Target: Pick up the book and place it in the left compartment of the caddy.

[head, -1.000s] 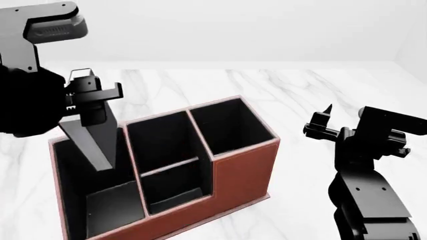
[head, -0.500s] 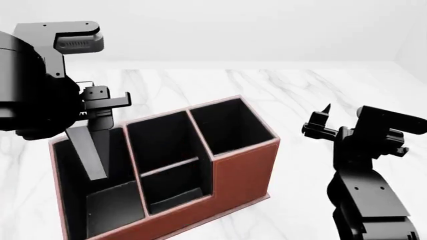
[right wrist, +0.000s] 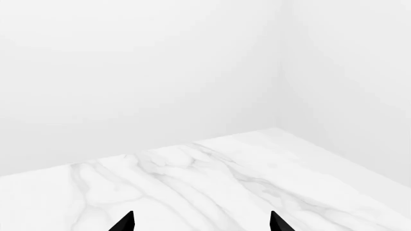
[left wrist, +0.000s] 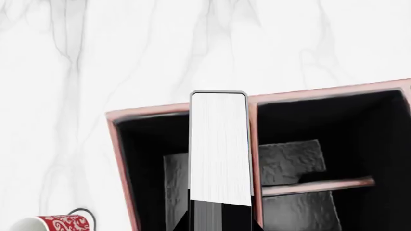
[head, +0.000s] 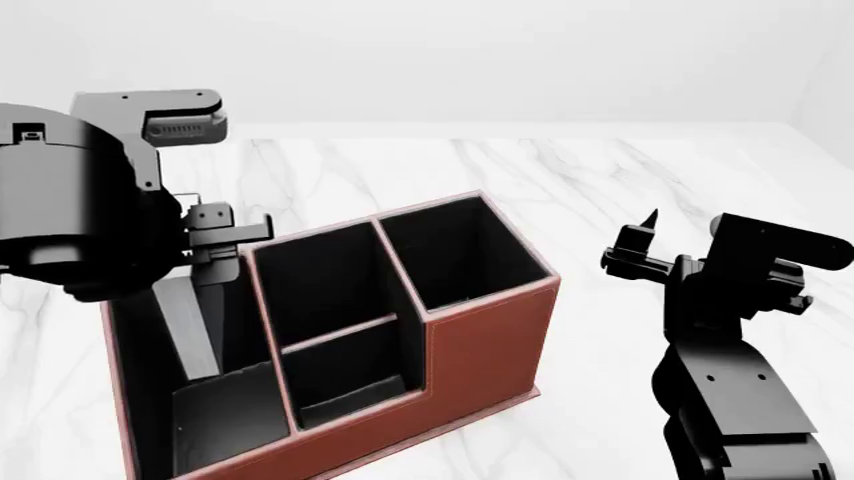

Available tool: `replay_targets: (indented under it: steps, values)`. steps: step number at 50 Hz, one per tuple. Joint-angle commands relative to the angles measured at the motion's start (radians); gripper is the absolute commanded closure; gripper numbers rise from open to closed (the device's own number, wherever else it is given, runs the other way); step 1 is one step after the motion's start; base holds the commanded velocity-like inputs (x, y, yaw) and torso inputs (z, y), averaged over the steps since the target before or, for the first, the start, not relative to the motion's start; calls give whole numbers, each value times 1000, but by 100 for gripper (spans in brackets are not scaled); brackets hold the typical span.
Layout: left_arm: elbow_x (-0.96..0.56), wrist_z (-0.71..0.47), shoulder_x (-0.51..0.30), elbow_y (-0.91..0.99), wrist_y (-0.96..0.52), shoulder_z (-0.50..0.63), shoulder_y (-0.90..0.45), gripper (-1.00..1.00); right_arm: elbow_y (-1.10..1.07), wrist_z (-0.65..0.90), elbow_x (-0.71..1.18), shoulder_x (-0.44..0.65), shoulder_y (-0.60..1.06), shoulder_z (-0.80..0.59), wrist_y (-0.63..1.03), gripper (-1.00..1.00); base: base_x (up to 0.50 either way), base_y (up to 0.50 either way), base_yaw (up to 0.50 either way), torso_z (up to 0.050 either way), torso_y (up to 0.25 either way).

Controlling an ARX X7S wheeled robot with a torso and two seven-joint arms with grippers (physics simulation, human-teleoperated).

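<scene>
Left gripper (head: 220, 240) clamping the book (head: 187, 335) inside the left compartment (head: 174, 400) of the caddy (head: 481, 345); right gripper (right wrist: 201, 222) hovering wide, empty.

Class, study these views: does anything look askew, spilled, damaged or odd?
Only the book stands out: it leans tilted, partly inside the left compartment of the caddy, held by the left gripper. Nothing looks spilled or damaged.

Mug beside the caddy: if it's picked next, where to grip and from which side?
Only part of the red patterned mug shows in the left wrist view, apparently on its side. Probably pinch across the body from above; handle and rim aren't clear enough to target.
</scene>
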Motion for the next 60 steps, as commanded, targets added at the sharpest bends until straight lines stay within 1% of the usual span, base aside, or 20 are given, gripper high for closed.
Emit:
replay_targets:
  steps: [1,20,37,42,52,60]
  values:
    - [34,33,-2,-6,26,16,14,100,4,1,4,1,0,-3,-2,-100,0,0,0,0,0]
    - [78,94,-9,-7,55,51,99,100,12,3,10,4,-1,-4,-11,-100,0,0,0,0,1]
    - [168,135,-8,0,105,89,189,100,12,6,17,10,-6,-1,-14,-100,0,0,0,1,1]
    - [212,161,-15,2,138,102,232,100,6,9,21,13,0,0,-2,-100,0,0,0,0,0]
    - [246,192,-21,-4,179,114,288,100,-5,13,26,15,3,-3,7,-100,0,0,0,0,2]
    - [301,229,-23,-4,244,131,363,100,-7,16,29,18,2,-2,8,-100,0,0,0,1,0]
